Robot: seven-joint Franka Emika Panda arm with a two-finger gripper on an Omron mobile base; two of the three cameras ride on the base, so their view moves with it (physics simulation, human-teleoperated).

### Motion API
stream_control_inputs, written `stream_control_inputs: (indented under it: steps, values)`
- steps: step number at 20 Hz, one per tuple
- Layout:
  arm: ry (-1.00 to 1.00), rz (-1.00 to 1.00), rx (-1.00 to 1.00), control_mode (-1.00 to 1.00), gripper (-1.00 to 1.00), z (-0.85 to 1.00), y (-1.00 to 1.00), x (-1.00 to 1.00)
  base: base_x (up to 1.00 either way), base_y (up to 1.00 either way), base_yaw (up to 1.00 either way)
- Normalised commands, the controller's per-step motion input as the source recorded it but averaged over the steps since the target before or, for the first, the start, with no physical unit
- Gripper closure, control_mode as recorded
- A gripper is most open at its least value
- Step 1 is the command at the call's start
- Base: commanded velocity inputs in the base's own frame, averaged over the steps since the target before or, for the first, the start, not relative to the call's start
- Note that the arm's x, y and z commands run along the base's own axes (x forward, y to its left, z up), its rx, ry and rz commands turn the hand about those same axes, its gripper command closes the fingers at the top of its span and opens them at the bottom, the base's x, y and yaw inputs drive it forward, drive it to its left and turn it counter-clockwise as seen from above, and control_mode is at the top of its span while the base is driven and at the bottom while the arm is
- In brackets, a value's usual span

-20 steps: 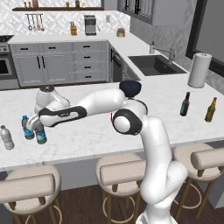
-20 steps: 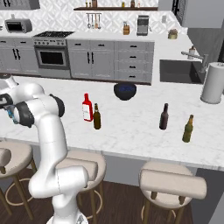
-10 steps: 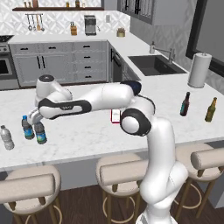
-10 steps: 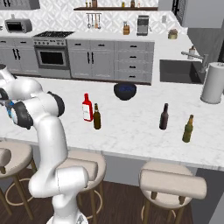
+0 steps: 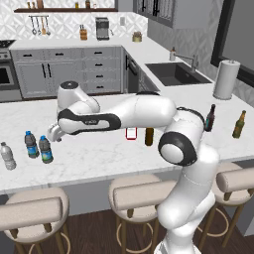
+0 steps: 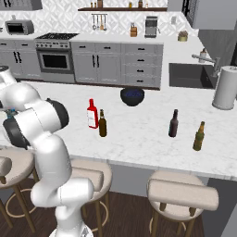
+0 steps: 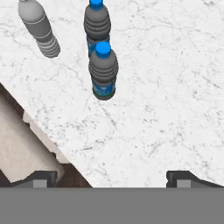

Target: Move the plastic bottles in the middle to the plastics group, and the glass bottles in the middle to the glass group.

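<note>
My gripper [image 7: 111, 180], jaws apart and empty, hangs over the white marble worktop [image 7: 175, 87]; the upright blue-capped, blue-green-labelled plastic bottle [image 7: 103, 70] stands ahead, well apart.

Lined up at the left end of the desk [image 5: 99, 154]: the pale-capped bottle [image 5: 7, 156] outermost, then the blue-label bottle [image 5: 31, 144], then the blue-green-label bottle [image 5: 45, 150] just beside it and slightly nearer the front edge. Poised above and to the right of that trio, the end effector [image 5: 53, 133]. At mid-desk, the red bottle [image 6: 92, 114] and brown bottle [image 6: 102, 123] side by side, with a bowl [image 6: 132, 96] behind; well apart to the right, the near-black bottle [image 6: 173, 123] and amber-green bottle [image 6: 199, 136], a paper towel roll [image 6: 225, 88] behind them.
</note>
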Motion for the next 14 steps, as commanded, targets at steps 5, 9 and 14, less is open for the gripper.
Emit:
stream_control_inputs:
  steps: [5, 9, 14]
  values:
    - [0.03, -0.16, 0.02, -1.0, -1.0, 0.17, -0.82, -0.31, 0.0, 0.0, 0.0]
    - [0.0, -0.19, 0.01, -1.0, -1.0, 0.26, -0.7, -0.04, 0.0, 0.0, 0.0]
    - [0.0, -0.19, 0.0, -1.0, -1.0, 0.21, -0.67, 0.0, 0.0, 0.0, 0.0]
